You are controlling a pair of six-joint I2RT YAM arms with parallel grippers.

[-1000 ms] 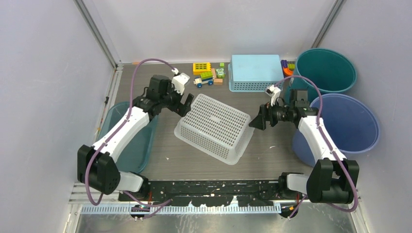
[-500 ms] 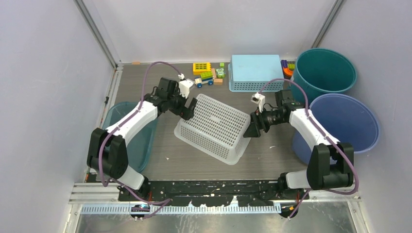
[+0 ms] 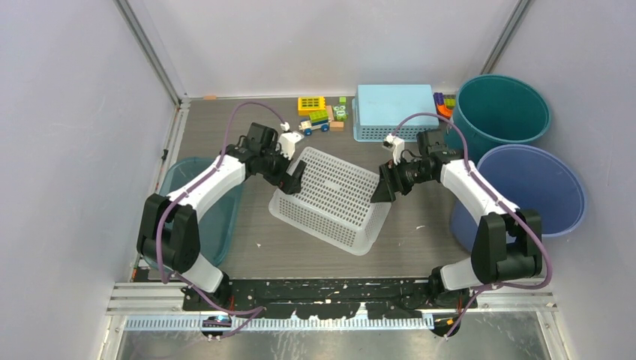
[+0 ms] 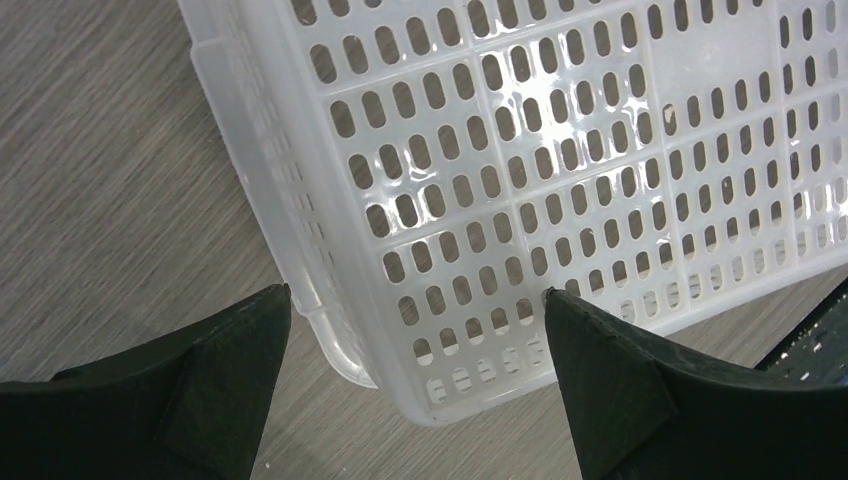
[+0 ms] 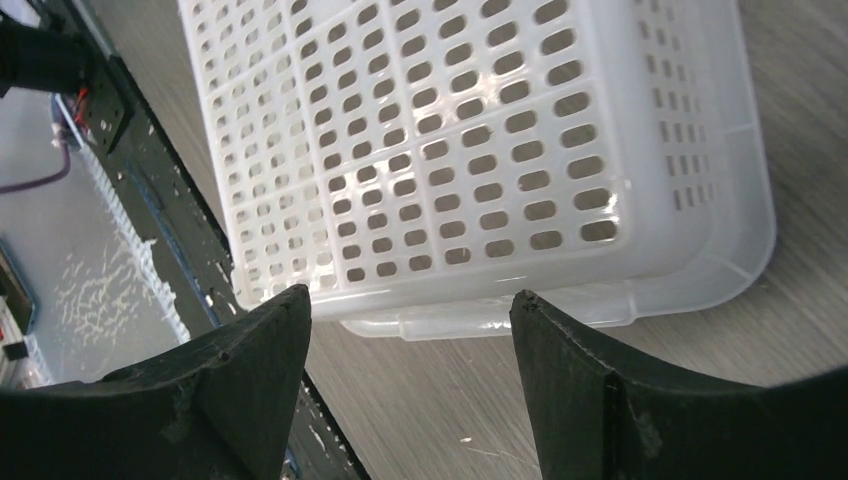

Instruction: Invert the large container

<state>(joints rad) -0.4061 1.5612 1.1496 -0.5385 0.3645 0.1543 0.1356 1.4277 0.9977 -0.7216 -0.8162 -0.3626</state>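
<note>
At mid-table: a large white plastic basket [image 3: 330,199], rectangular with rounded corners, glossy, pierced all over with rows of oval slots. Lies askew to the table edges, apparently base-up with the flared rim down on the boards, though hard to be sure from above. Shows moulded ribs dividing the flat face into panels, and a thickened lip along the bottom edge in both wrist views.

Around the far-left corner of it: the left gripper [image 3: 292,174], matte black wedge-shaped fingers [image 4: 220,380] spread wide, holding nothing. Hangs just above the corner, one finger over bare table, the other over the slotted face.

Near the right-hand corner: the right gripper [image 3: 381,189], fingers [image 5: 590,390] likewise parted and gripping nothing. Hovers over the short end of the basket without clear contact.

Underneath: a grey table [image 3: 225,127] with fine wood-grain streaks.

Along the back edge: a pale blue slotted crate [image 3: 395,111] with a smooth flat top, and beside it a cluster of bright toy blocks [image 3: 321,114]. At far right: a round teal bucket [image 3: 501,107], and nearer, a round blue bucket [image 3: 536,187]. On the left, partly under the white arm: a teal tub [image 3: 202,217] with rounded corners.
</note>
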